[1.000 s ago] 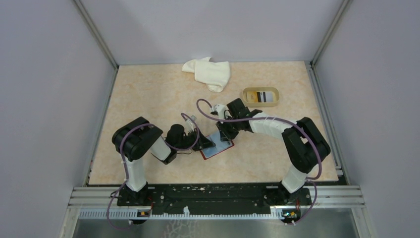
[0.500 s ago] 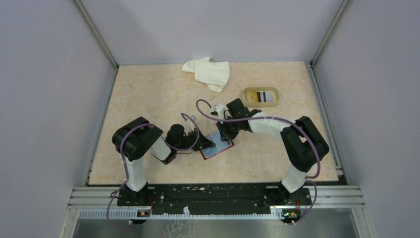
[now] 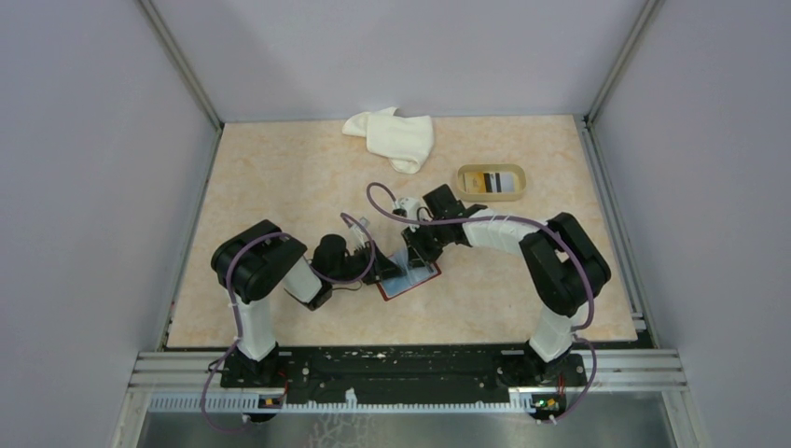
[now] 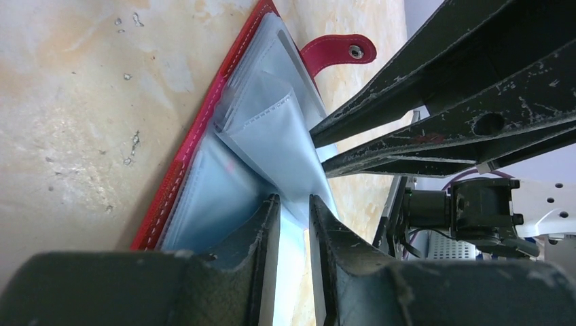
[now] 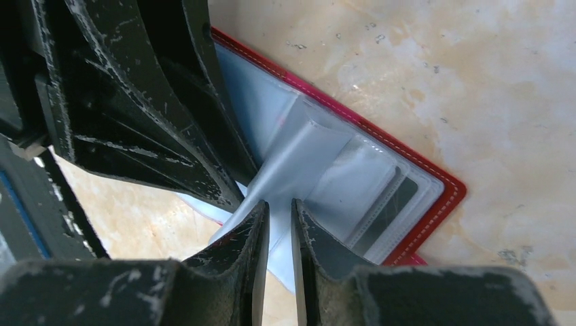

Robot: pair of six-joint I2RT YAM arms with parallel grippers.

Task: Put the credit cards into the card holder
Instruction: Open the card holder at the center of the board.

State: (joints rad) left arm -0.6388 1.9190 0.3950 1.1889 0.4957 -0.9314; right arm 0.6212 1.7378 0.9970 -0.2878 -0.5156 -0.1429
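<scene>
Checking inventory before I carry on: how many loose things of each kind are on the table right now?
card holder, red, lying open: 1
tray, beige: 1
cloth, white: 1
cards in the tray: too small to count from above
Total: 3, not counting the cards

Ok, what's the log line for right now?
left end effector: around clear sleeve | right end effector: at clear sleeve | card holder: open on table
</scene>
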